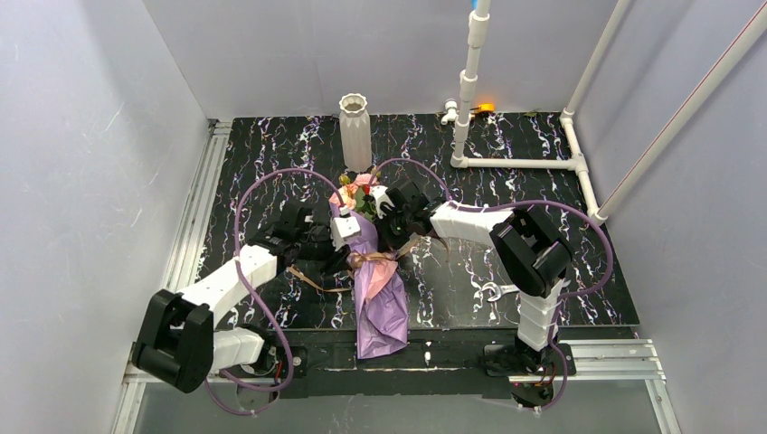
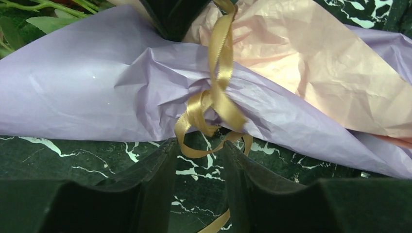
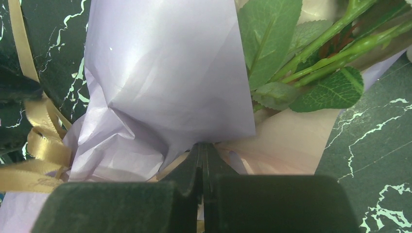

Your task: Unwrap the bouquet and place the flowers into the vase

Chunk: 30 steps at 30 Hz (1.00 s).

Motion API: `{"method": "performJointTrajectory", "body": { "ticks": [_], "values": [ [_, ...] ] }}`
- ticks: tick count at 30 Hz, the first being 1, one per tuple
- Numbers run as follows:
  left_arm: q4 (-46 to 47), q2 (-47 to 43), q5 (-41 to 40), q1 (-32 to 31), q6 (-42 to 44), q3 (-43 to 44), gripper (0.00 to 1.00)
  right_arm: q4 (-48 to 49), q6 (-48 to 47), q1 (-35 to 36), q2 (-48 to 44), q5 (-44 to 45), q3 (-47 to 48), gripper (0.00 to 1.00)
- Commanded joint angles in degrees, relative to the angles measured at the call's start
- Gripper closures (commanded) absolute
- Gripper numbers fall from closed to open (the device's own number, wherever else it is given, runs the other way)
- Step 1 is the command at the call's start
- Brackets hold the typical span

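Note:
The bouquet point(image 1: 373, 271) lies on the black marbled table point(image 1: 506, 271), its flowers point(image 1: 355, 190) toward the white ribbed vase point(image 1: 355, 131) standing at the back. Purple paper point(image 2: 87, 92) folds over pink paper point(image 2: 311, 63), cinched by a tan-gold ribbon point(image 2: 216, 97). My left gripper point(image 2: 199, 143) is open at the knot, a ribbon loop lying loose between its fingertips. My right gripper point(image 3: 201, 144) is shut on the edge of the paper, just below the green stems and leaves point(image 3: 320, 48). Its dark fingers point(image 2: 170, 19) show across the bundle.
White plastic pipes point(image 1: 520, 163) stand at the back right and run along the table. An aluminium rail point(image 1: 194, 208) borders the left side. Grey walls close in on three sides. Purple cables point(image 1: 271, 181) loop over both arms. A loose ribbon tail point(image 1: 312, 282) trails left.

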Motion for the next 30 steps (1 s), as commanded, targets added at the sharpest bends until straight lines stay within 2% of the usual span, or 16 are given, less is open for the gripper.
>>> {"method": "performJointTrajectory", "body": {
  "ticks": [1,4,7,14,20,25,27,30],
  "values": [
    [0.64,2.71,0.02,-0.28,-3.41,3.32,0.58,-2.78,-0.14,-0.7,-1.15,1.89,-1.39,0.99],
    [4.33,2.48,-6.64,0.82,-8.62,2.44,0.57,-2.83,-0.14,-0.89,-1.31,1.85,-1.3,0.99],
    [6.32,1.3,-9.61,3.38,-12.73,1.7,0.59,-2.78,-0.01,-0.94,-1.37,1.77,-1.3,0.99],
    [6.62,-2.39,-2.89,3.44,-13.22,-0.04,0.64,-2.39,0.43,-1.03,-1.4,1.27,-1.52,0.99],
    [6.08,2.91,-3.35,0.57,-12.55,2.84,0.57,-2.26,0.65,-1.03,-1.28,1.16,-1.48,0.99],
    [6.85,8.04,-5.58,-1.19,-12.31,5.15,0.57,-2.08,0.74,-1.03,-1.3,1.41,-1.56,0.99],
    [7.25,9.29,-6.66,-1.59,-12.17,5.9,0.59,-2.08,0.66,-1.03,-1.38,1.61,-1.65,0.99],
    [7.75,9.91,-9.68,-1.61,-14.83,6.99,0.72,-2.17,0.49,-1.05,-1.39,1.79,-1.82,0.99]
  ]
}}
